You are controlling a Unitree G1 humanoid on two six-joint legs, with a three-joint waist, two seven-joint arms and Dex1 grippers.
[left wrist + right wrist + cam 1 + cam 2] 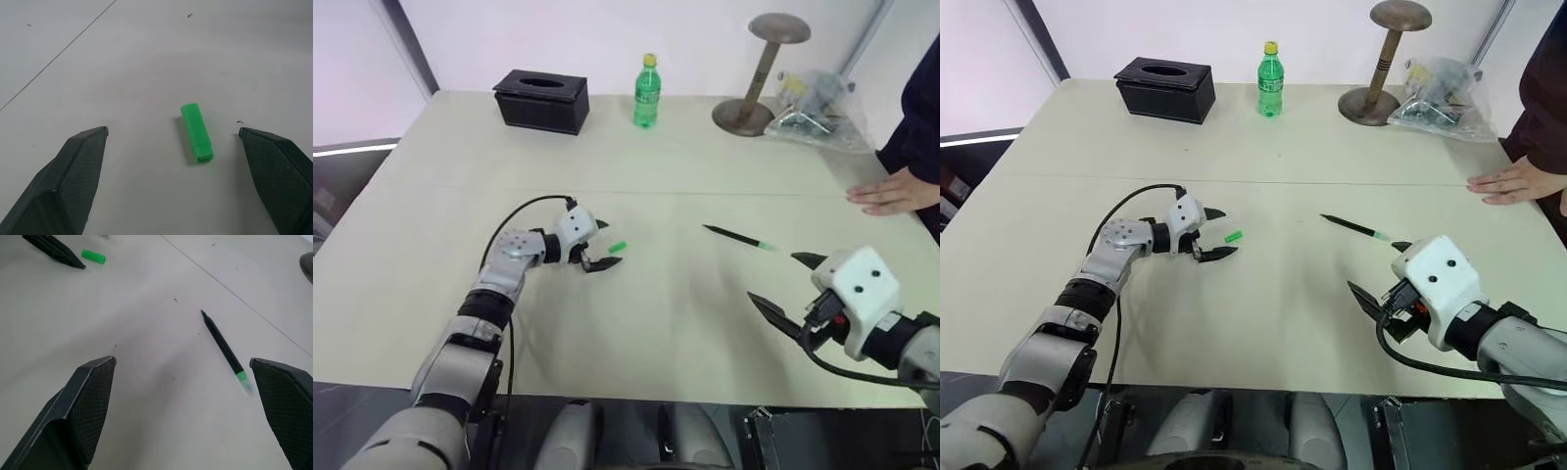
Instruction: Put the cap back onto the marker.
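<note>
Lying flat mid-bench (431, 147), the cap (617, 247) sits between the wide-spread fingers of the left end effector (599, 245), untouched. The marker (739, 237) lies toward the bench's right edge, before the wide-open right end effector (785, 284).

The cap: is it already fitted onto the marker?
No: the cap lies alone on the table by the left gripper, apart from the marker.

Person (913, 147) cut off by the right frame edge — only a hand (891, 191) and dark sleeve visible, contents of the clear plastic bag (818, 108) indistinct, marker (226, 350) green end blurred in the right wrist view — tip shape undeterminable.
</note>
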